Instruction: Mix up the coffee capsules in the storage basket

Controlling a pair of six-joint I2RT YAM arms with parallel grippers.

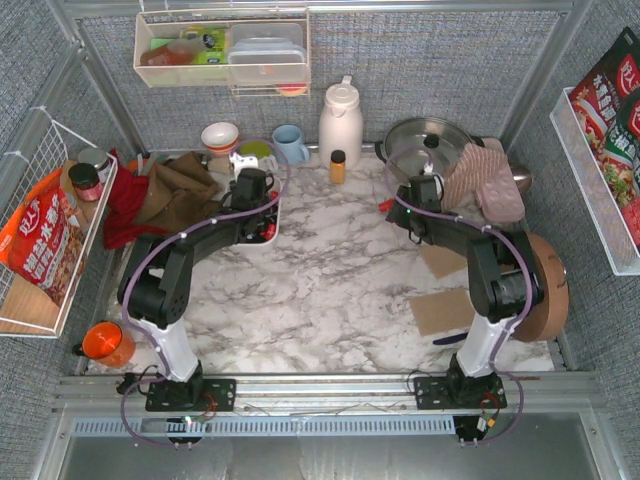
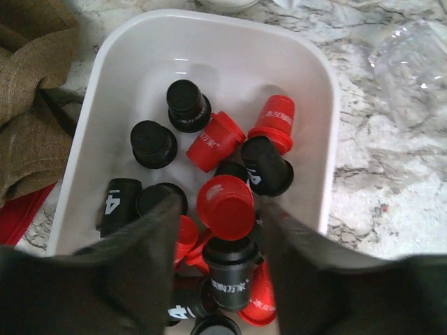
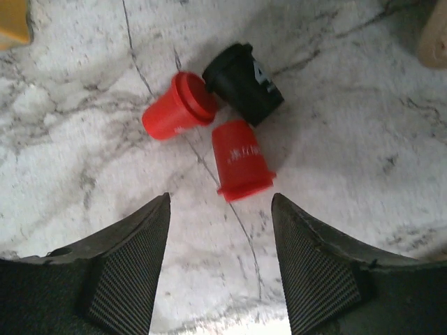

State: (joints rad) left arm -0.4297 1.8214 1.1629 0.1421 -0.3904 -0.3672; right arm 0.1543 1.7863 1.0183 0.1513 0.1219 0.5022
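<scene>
The storage basket (image 2: 318, 84), a white shallow dish, holds several red and black coffee capsules (image 2: 216, 139) lying jumbled. My left gripper (image 2: 220, 206) is held above the pile, its jaws part open over a red capsule (image 2: 225, 207) and a black one (image 2: 229, 272) without clamping either. From above, the left gripper (image 1: 258, 205) covers most of the basket (image 1: 279, 207). My right gripper (image 3: 220, 199) hangs open over bare marble. Just ahead of it lie two red capsules (image 3: 241, 162) (image 3: 174, 108) and a black one (image 3: 244, 80), seen from above as a red speck (image 1: 385, 205).
An amber bottle (image 1: 338, 166), white jug (image 1: 340, 122), blue mug (image 1: 291, 143) and red-and-white bowl (image 1: 220, 135) line the back. A lidded pot (image 1: 428, 140) and oven mitt (image 1: 485, 180) stand behind the right arm. Brown cloth (image 1: 175, 190) lies left of the basket; cardboard pieces (image 1: 445, 305) lie right.
</scene>
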